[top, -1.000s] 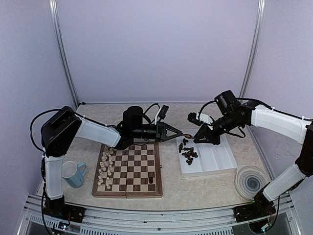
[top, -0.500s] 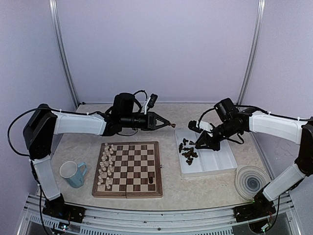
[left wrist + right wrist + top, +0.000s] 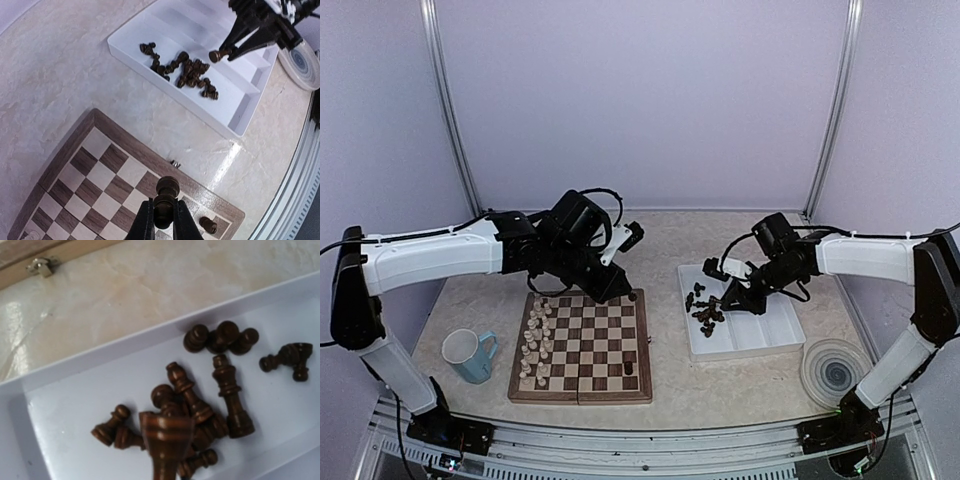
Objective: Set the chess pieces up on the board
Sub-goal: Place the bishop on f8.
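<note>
- The dark brown carved chess pieces [image 3: 705, 311] are lying mostly in a heap inside the white ridged plastic tray [image 3: 765, 330], which is sitting just right of the square wooden chessboard of dark and pale checks [image 3: 582, 345].
- One lone dark figure [image 3: 628, 367] is resting on a square by the board's right edge, toward the near side, apparently upright. The cream-white carved figures [image 3: 533, 340] are standing along the left files.
- Your left gripper [image 3: 161, 220] is hanging over the board's far right corner. Its jaws are nearly together and clamped on a dark turned piece [image 3: 167, 192], which is jutting out past the fingertips.
- To seat it well, you are likely needing to bring the base square to the board and lower it straight onto the middle of its square. Part the jaws only once it is standing on its own, and lift away vertically so the fingers are not clipping it.
- Your right gripper [image 3: 726, 300] is poised above the tray's heap, jaws pinched on a second dark piece [image 3: 165, 437] whose round base is facing the wrist camera. It appears clear of the pieces below.
- A pale blue ceramic mug [image 3: 470, 355] is standing left of the board, apart from it.
</note>
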You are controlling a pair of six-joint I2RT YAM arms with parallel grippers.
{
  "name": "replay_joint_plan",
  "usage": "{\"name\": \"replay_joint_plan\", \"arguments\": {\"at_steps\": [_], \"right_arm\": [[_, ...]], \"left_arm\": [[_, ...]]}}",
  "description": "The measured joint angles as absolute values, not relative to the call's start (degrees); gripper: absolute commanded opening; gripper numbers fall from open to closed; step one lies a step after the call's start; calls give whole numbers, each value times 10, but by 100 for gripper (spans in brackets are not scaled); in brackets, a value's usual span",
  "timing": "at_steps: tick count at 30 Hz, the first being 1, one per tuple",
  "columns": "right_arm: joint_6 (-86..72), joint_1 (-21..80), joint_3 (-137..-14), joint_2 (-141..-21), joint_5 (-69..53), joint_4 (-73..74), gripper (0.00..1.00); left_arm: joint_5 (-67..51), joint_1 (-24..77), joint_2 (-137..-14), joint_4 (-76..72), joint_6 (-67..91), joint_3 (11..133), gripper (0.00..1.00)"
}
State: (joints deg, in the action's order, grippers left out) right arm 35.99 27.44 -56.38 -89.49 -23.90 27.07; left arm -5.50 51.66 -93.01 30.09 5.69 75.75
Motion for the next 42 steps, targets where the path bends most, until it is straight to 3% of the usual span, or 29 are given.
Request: {"name": "replay_joint_plan", "arguments": {"at_steps": [16,42], "right_arm": [[362,273,-559,-902,-230,264,10],[362,273,-557,-905,-228,263,11]], "left_arm": [[6,597,-999,383,13,745,9],[7,613,-1054,405,-5,763,11]]}}
